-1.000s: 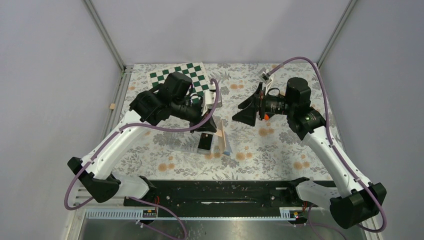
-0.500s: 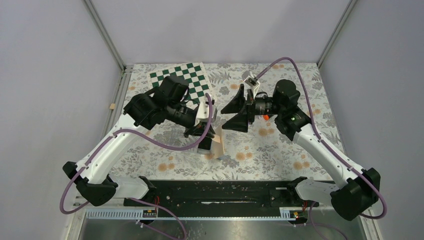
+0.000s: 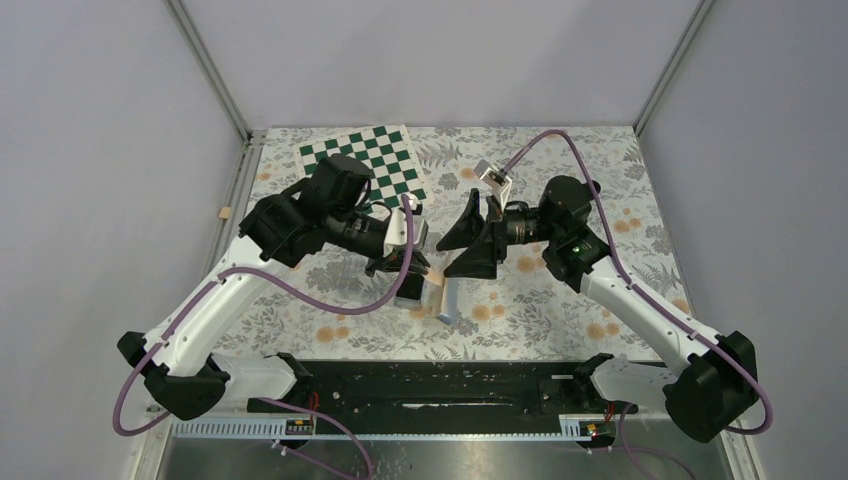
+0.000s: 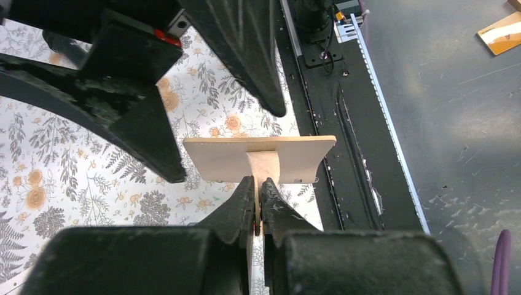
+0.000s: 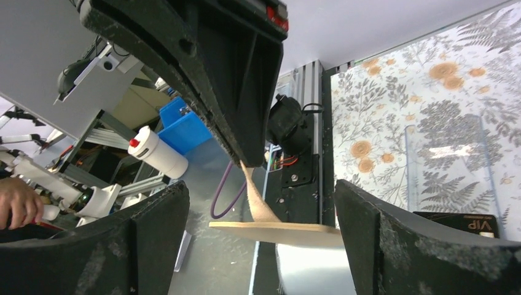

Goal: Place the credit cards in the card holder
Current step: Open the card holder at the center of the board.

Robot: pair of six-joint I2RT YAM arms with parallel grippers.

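left gripper [image 4: 255,187] pinched tight on the tan card holder [image 4: 295,157] mid frame, right gripper [image 3: 466,243] gaping wide just beside it, black credit card [image 5: 461,222] lower right of right wrist view

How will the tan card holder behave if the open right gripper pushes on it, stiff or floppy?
Likely fairly stiff: pinched only by its narrow tab in the left gripper, the card holder shows a flat, undrooping flap. That tab curves, so a push would probably swing or fold it. It seems light, since a small pinch holds it.
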